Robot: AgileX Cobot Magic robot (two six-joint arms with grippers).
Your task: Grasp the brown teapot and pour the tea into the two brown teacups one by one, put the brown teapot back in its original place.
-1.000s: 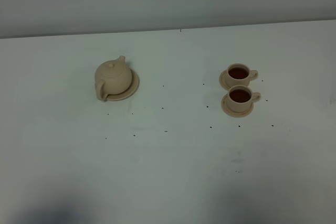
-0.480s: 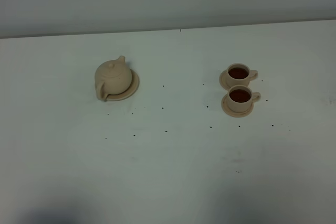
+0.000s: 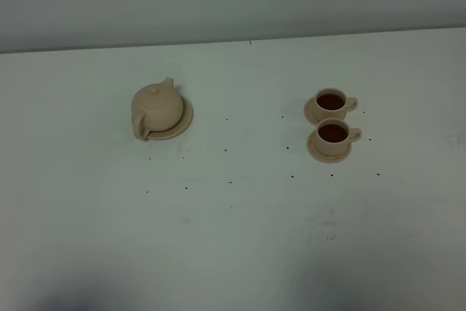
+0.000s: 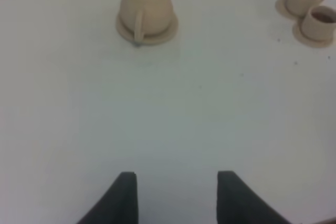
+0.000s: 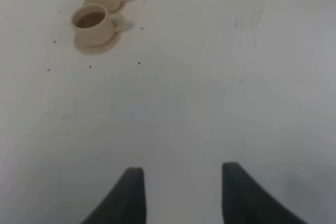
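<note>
Looking down on a white tabletop point(image 3: 233, 238), the high camera shows no arm in its picture; the near part of the surface is bare apart from faint smudges and a few scattered dark specks point(image 3: 230, 182).

Each wrist camera shows its own tool over the near part of the tabletop. The left tool point(image 4: 177, 198) has two dark fingers point(image 4: 123, 198) spread wide with only white surface between them, holding nothing. The right tool point(image 5: 181, 195) is likewise spread wide and empty, well apart from the cups.

Farther back on the right stand the two brown teacups, one just behind the other, their saucers touching or nearly so. The nearer teacup point(image 3: 333, 136) sits upright on its saucer point(image 3: 317, 152), its small handle pointing right, and it holds dark reddish-brown tea. The farther teacup point(image 3: 330, 103) sits the same way on its own saucer point(image 3: 310, 113), also filled with dark tea.

At about the same depth on the left, well apart from the cups, the brown teapot point(image 3: 156, 107) stands upright on a round tan plate point(image 3: 185, 118). Its knobbed lid is on, its loop handle faces the near side, and its short spout points to the far right.
</note>
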